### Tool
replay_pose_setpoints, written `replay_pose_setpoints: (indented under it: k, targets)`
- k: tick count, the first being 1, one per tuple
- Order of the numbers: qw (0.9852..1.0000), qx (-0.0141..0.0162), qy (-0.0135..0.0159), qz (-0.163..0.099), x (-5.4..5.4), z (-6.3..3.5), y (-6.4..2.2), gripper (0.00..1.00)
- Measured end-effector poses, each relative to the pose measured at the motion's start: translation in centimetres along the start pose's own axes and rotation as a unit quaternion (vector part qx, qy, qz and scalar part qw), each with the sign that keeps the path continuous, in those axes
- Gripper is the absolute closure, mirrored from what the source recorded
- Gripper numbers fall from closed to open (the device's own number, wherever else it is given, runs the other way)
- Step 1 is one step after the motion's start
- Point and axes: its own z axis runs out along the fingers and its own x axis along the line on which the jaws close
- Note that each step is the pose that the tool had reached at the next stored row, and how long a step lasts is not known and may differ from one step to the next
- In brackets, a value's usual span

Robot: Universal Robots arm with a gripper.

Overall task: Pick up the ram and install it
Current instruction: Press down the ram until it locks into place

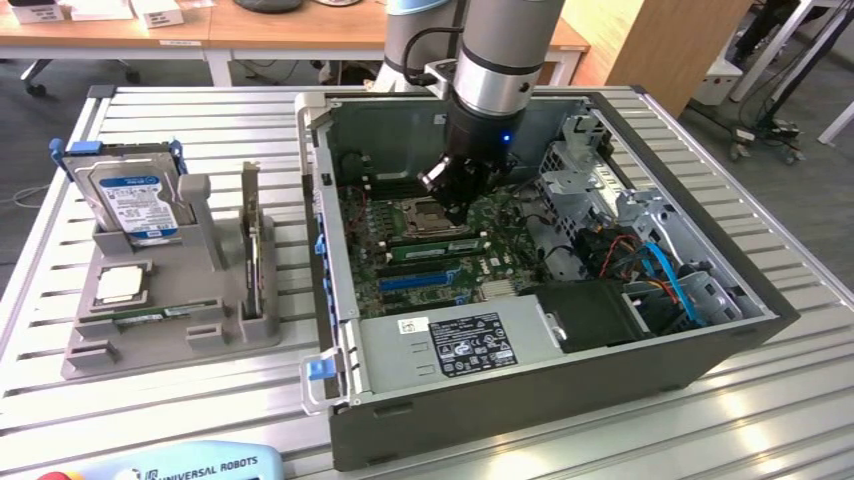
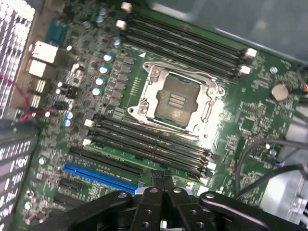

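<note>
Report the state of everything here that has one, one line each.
computer case: lying on its side, side panel off, open.
processor socket: empty, no chip in it.
gripper: inside the case over the motherboard, jaws shut, holding nothing.
ram: standing on its long edge in the grey holder, apart from the gripper.
hard drive: standing upright in the holder.
processor chip: lying flat in the holder.
</note>
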Motion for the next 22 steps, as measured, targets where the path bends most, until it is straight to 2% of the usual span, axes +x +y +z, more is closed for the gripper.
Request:
replay_pose_setpoints:
  k: [4,8,11,17,18,22]
  targets:
    - [0.9994,0.0004,-0.0007,0.036,0.0,0.04,0.0,0.9]
    - [0.9974,0.0007,-0.0015,0.071,0.0,0.1,0.0,0.9]
    - [0.9952,0.0009,-0.0021,0.098,0.0,0.15,0.0,0.9]
    - [0.9892,0.0015,-0.0031,0.147,0.0,0.24,-0.01,0.9]
    - [0.9886,0.0015,-0.0031,0.151,0.03,0.24,0.0,0.9]
    - [0.9886,0.0015,-0.0032,0.151,0.03,0.24,0.0,0.9]
